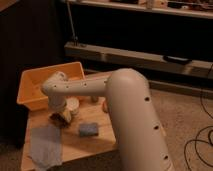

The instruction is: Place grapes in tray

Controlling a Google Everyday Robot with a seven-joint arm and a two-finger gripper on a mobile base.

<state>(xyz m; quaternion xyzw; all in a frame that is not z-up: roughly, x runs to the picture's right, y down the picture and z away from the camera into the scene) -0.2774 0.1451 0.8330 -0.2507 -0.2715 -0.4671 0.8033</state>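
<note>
The small dark purple-brown lumpy bunch of grapes (pixel 58 119) is lying on the light wooden table (pixel 100 145), just in front of the large rectangular yellow-orange plastic tray (pixel 47 68) and outside its walls; nothing dark is showing inside the tray, though the arm is covering part of its right side. The robot's two-finger gripper (pixel 61 114) is hanging directly over the bunch, pointing down from the wrist; its jaws are standing spread wide, released rather than clenched, and whether the tips are already touching the berries I cannot tell. A small white round cup (pixel 73 104) is sitting just beside the grapes on their right, close enough that the fingers are looking crowded on that side. Further out, a small blue rectangular sponge-like pad (pixel 88 129) is resting near the table's middle, and a crumpled blue-grey cloth (pixel 45 145) is draping over the front left corner. The thick white arm (pixel 125 100) is reaching across from the right, filling much of the view.

By my judgement the task is sitting in its early part: the approach is still under way, and the grasp is not yet made; closing on the bunch, lifting it, carrying it over the near wall and letting it go in the tray are all remaining.
</note>
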